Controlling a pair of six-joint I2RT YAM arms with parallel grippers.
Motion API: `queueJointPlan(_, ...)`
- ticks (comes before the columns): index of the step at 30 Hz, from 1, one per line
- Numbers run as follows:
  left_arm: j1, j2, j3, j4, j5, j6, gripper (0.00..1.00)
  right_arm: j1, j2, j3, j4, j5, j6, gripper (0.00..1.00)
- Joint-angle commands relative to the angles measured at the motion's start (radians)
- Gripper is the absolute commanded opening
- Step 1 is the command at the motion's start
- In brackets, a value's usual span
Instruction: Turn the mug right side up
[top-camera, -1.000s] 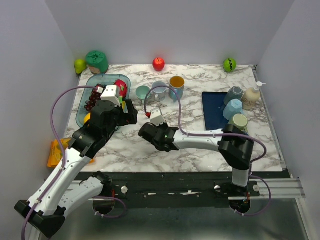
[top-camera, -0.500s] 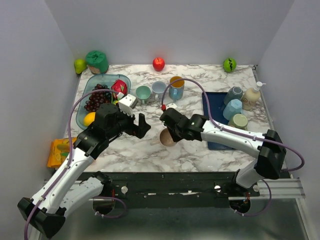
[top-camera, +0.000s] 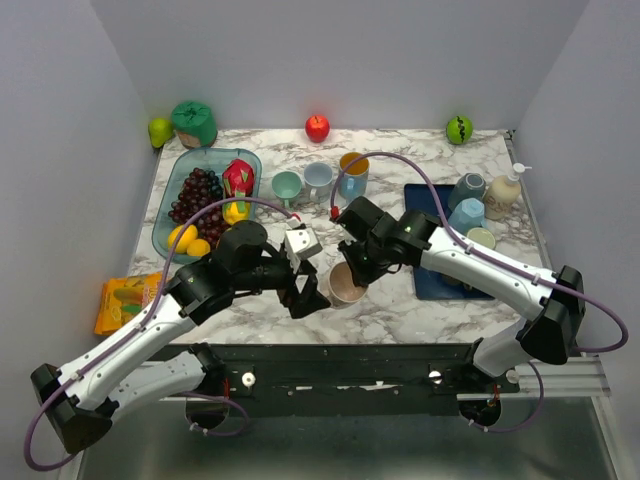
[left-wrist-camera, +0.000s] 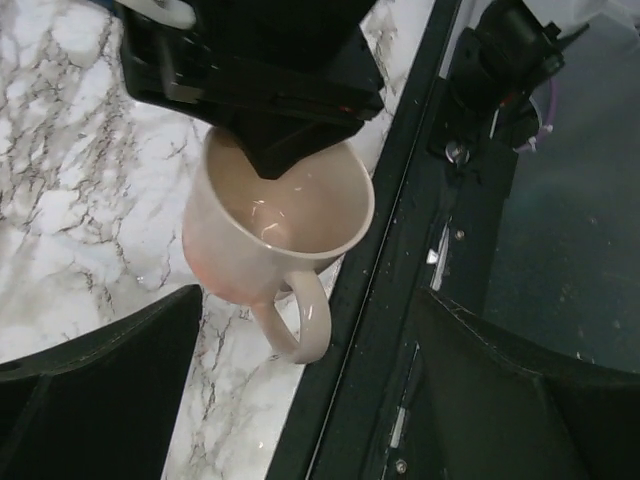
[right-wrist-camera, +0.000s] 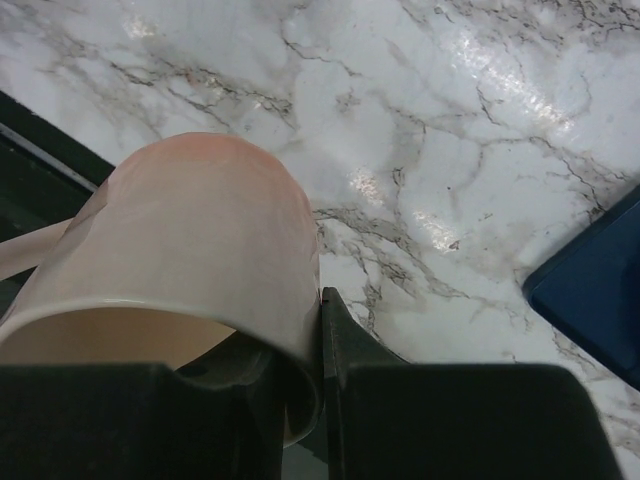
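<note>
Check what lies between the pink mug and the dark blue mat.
Only bare marble tabletop separates pink mug from dark blue mat, per right wrist view.

White marble counter (top-camera: 400, 160). On it: teal fruit tray (top-camera: 183, 158) at left, row of mugs (top-camera: 318, 178) centre rear, red apple (top-camera: 317, 127) behind, navy mat (top-camera: 418, 200) at right.

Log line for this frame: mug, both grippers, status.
mug: mouth up | right gripper: shut on mug rim, one finger inside | left gripper: open beside mug, no contact | status: mug not yet released
</note>
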Motion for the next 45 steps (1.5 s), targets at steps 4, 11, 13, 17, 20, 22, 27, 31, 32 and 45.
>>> queueJointPlan(4, -0.073, 0.067, 0.03, -0.051, -0.1, 0.076, 0.83, -0.007, -0.021, 0.073, -0.04, -0.135, -0.014, 0.0)
queueJointPlan(11, -0.152, 0.136, 0.065, -0.106, -0.161, 0.119, 0.6, -0.021, -0.023, 0.089, -0.05, -0.146, -0.008, 0.0)
queueJointPlan(13, -0.171, 0.148, 0.073, -0.12, -0.205, 0.127, 0.53, -0.023, -0.023, 0.089, -0.05, -0.142, -0.006, 0.0)
queueJointPlan(17, -0.185, 0.172, 0.085, -0.128, -0.253, 0.138, 0.43, -0.029, -0.024, 0.087, -0.051, -0.142, 0.002, 0.0)
queueJointPlan(20, -0.195, 0.191, 0.094, -0.135, -0.285, 0.153, 0.36, -0.032, -0.021, 0.087, -0.048, -0.146, 0.003, 0.0)
queueJointPlan(22, -0.198, 0.204, 0.1, -0.143, -0.299, 0.167, 0.3, -0.035, -0.02, 0.087, -0.045, -0.148, 0.005, 0.01)
queueJointPlan(27, -0.209, 0.253, 0.116, -0.148, -0.35, 0.172, 0.0, -0.041, -0.008, 0.093, -0.034, -0.148, 0.009, 0.01)
queueJointPlan(31, -0.209, 0.267, 0.102, -0.105, -0.442, 0.15, 0.0, -0.043, 0.002, 0.084, -0.016, -0.134, 0.025, 0.01)
queueJointPlan(32, -0.209, 0.259, 0.094, -0.09, -0.463, 0.144, 0.0, -0.047, 0.005, 0.08, 0.001, -0.119, 0.029, 0.03)
queueJointPlan(45, -0.209, 0.236, -0.054, 0.11, -0.764, -0.009, 0.0, -0.086, 0.117, 0.053, 0.202, -0.097, 0.152, 0.53)
